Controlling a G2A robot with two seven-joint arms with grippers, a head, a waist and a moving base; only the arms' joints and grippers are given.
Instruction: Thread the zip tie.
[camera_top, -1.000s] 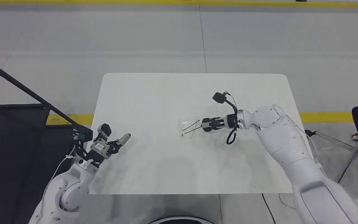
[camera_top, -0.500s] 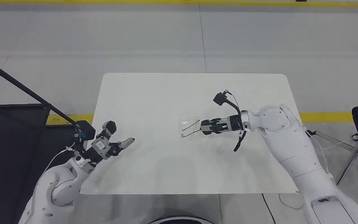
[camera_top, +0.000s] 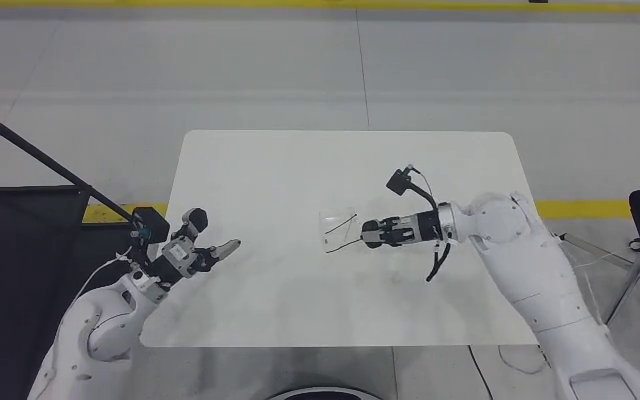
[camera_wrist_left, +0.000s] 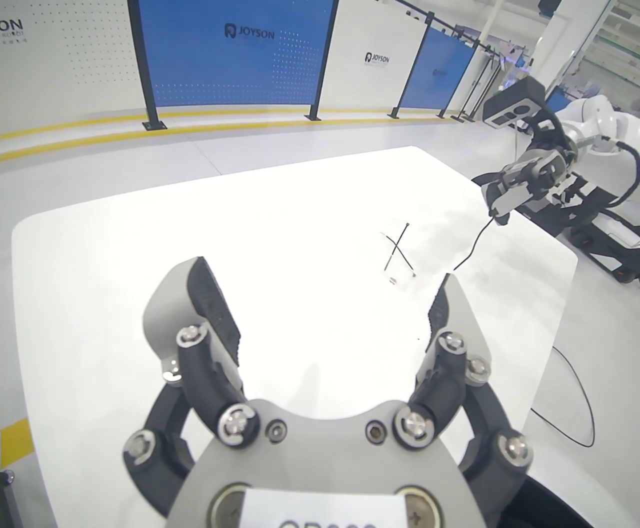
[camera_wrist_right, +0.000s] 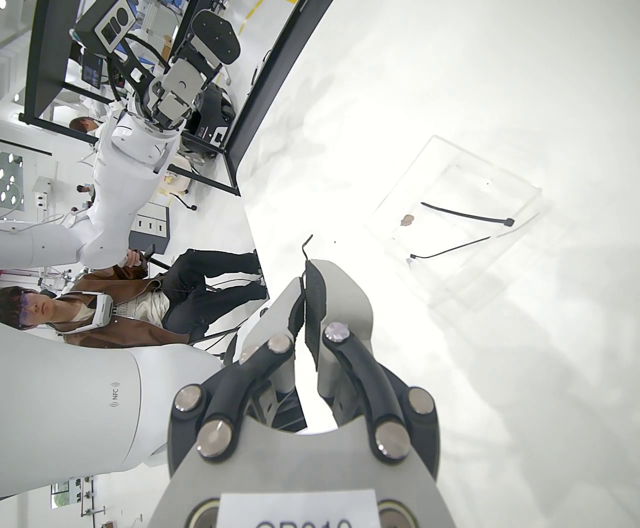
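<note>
**Item 1: held zip tie** (camera_wrist_left: 472, 245). Thin and black. One end is pinched in the right gripper (camera_wrist_right: 304, 280), with a short curled tip (camera_wrist_right: 306, 244) sticking out past the fingertips. The long part droops from the gripper toward the table. Its free end hangs clear of the surface.

**Item 2: right gripper** (camera_top: 368, 234). Clenched tight on the held zip tie. It sits over the middle of the table, just right of the clear tray, and points left toward it.

**Item 3: clear tray** (camera_wrist_right: 475, 175). Flat and see-through, lying on the table near its centre.

**Item 4: one loose zip tie** (camera_wrist_left: 397, 247). Black, lying inside the clear tray. It and a reflection in the tray look crossed in the left wrist view and apart, one beside the other (camera_wrist_right: 465, 215), in the right wrist view.

**Item 5: left gripper** (camera_wrist_left: 324, 272). Fingers spread wide and grasping nothing. It is at the near left edge of the table (camera_top: 213, 232), well apart from the tray and pointing right toward it.

**Item 6: table** (camera_top: 280, 180). White top with rounded corners.
</note>
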